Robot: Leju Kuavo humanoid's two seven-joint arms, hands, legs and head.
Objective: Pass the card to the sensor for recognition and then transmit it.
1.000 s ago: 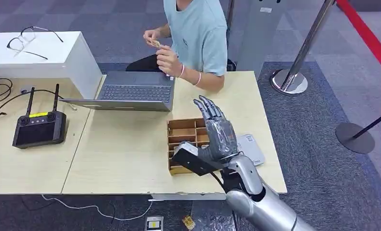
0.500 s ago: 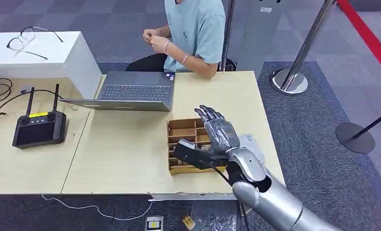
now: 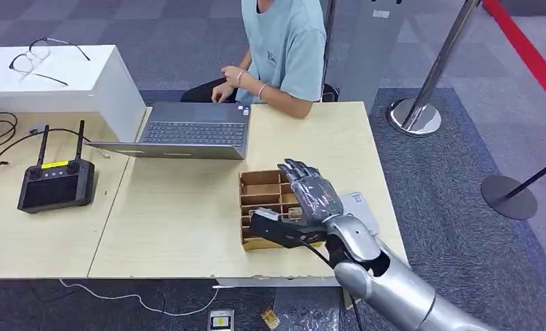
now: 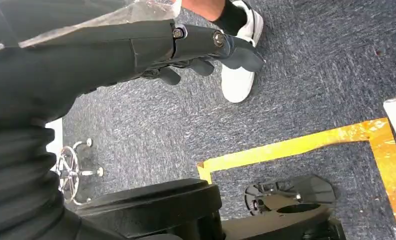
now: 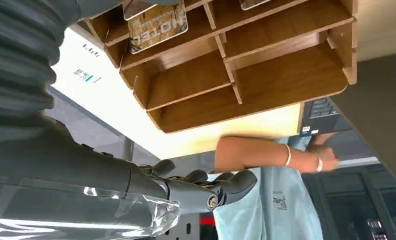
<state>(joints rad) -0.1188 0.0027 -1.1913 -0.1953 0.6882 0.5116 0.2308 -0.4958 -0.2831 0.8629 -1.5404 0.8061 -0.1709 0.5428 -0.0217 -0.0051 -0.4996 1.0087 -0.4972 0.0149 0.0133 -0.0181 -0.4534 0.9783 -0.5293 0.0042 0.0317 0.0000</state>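
Table (image 3: pixel 180 207): laptop (image 3: pixel 191 131), wooden organizer (image 3: pixel 263 189)

Bare tabletop (image 3: pixel 187 207) left of divided box (image 3: pixel 260 189), laptop (image 3: pixel 187 131) behind

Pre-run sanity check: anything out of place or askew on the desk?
Mostly tidy. The laptop bridges the seam between the two tables, and the white reader sits near the table edge beside the card box.
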